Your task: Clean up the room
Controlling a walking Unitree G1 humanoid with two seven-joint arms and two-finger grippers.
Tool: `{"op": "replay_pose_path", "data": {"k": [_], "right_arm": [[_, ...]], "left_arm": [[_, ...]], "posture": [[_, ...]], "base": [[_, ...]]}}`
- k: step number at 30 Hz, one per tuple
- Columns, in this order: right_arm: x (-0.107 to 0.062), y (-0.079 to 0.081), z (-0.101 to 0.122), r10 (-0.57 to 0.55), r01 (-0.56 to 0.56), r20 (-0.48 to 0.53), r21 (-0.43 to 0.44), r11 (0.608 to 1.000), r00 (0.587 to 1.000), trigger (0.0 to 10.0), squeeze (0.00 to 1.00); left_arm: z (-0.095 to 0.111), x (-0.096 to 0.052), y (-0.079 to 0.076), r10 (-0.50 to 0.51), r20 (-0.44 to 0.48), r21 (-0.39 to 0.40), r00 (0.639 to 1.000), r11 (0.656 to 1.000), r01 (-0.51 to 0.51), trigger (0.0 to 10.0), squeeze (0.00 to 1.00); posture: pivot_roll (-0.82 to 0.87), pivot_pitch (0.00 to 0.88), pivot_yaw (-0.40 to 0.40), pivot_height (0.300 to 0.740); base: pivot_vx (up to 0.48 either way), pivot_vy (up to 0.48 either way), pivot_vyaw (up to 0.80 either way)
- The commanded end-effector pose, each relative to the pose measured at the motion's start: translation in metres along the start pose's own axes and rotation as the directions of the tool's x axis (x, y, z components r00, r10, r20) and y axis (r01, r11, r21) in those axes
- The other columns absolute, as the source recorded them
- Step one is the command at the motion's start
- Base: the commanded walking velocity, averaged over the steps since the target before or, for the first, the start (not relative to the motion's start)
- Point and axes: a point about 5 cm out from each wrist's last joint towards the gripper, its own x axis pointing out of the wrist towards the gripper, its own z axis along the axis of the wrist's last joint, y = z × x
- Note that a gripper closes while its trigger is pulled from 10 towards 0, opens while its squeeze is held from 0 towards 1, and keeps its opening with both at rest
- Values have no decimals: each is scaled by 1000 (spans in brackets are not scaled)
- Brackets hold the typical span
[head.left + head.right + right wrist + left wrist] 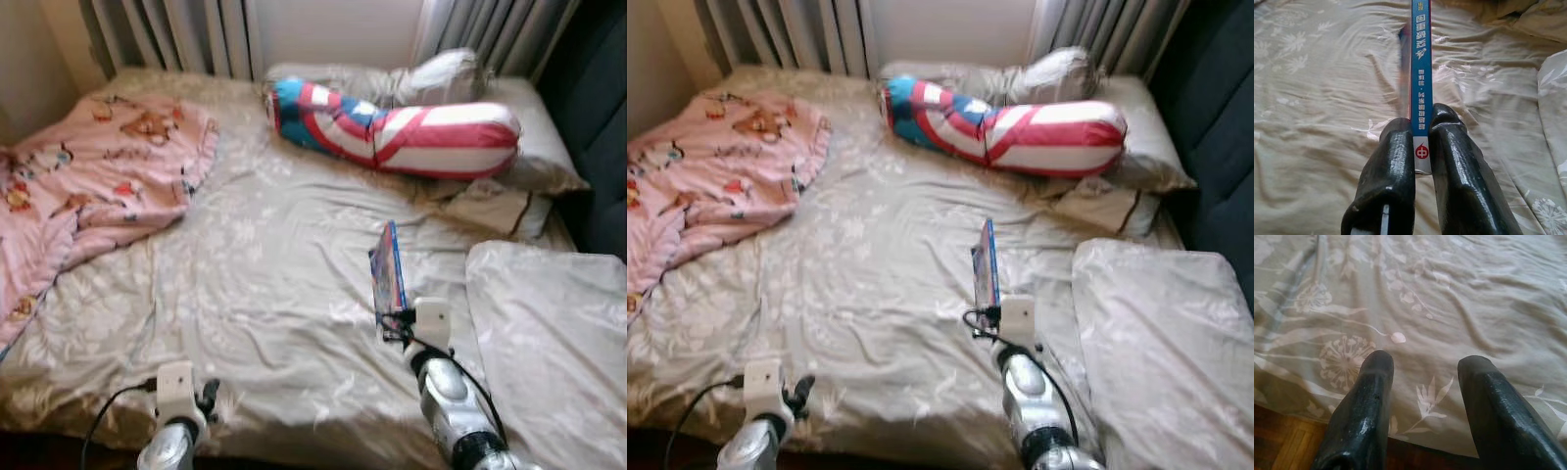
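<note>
One item in hand: right gripper [1421, 132] pinches thin blue book [388, 276] upright above bed sheet [265, 274]. Left gripper [1425, 377] spread, empty, low at bed edge. Beyond book: striped bolster [402, 127], rumpled pink blanket [88, 186], probably untidied.

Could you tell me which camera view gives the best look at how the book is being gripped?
The right wrist view: the book stands spine-on, pinched at its lower end between the right gripper's fingers, above the sheet. Both eye views show the book from farther off, upright over the bed, with the grip itself small and partly hidden. The left wrist view faces bare sheet.
</note>
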Motion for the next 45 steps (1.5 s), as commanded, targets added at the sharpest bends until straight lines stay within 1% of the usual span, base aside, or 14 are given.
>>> {"op": "replay_pose_path", "data": {"k": [1,6,10,15,23,30,32,34,37,39,41,45], "right_arm": [[1,-5,5,-17,17,26,-8,1000,1000,10000,0],[1,-7,5,-35,35,17,-1,999,999,10000,0],[1,-7,5,-34,35,15,-4,999,999,10000,0],[1,-6,6,-29,29,29,0,1000,999,10000,0],[1,-6,5,-32,32,27,2,999,999,10000,0],[-1,-13,-2,-78,79,-18,61,995,997,10000,0],[-2,-15,-12,-80,86,-96,53,995,992,10000,0],[-3,-15,-15,-83,89,-113,51,995,990,10000,0],[-5,-17,-18,-93,105,-133,87,991,987,10000,0],[-5,-17,-21,-85,105,-151,130,986,985,10000,0],[-5,-18,-21,-86,109,-147,157,982,985,10000,0],[-2,-20,-11,-93,106,-101,135,985,991,10000,0]], "left_arm": [[-3,-1,-3,-11,-11,4,1000,1000,11,10000,0],[-3,-1,-3,-13,-10,3,1000,1000,13,10000,0],[-3,-1,-3,-13,-10,3,1000,1000,13,10000,0],[-3,-1,-3,-12,-10,4,1000,1000,12,10000,0],[-3,-2,-2,-10,-5,6,1000,1000,11,10000,0],[-4,-2,-3,-16,-9,4,1000,1000,16,10000,0],[-4,-2,-3,-18,-10,5,1000,1000,18,10000,0],[-4,-2,-3,-18,-11,5,1000,1000,18,10000,0],[-4,-2,-3,-19,-11,5,1000,1000,19,10000,0],[-4,-2,-3,-21,-13,7,1000,1000,21,10000,0],[-5,-2,-3,-23,-16,8,1000,1000,23,10000,0],[-5,-2,-3,-25,-19,10,1000,1000,25,10000,0]], "posture": [[35,60,-73,740],[35,62,-74,740],[35,62,-74,740],[36,63,-75,740],[37,65,-75,740],[38,65,-75,740],[37,65,-75,740],[37,65,-75,740],[39,65,-74,740],[37,65,-72,740],[38,66,-71,740],[41,68,-69,740]], "base": [[255,0,0],[256,0,0],[255,0,-723],[256,0,0],[0,0,0],[0,0,0],[0,0,0],[0,0,0],[0,0,0],[0,0,0],[0,0,0],[0,0,0]]}}
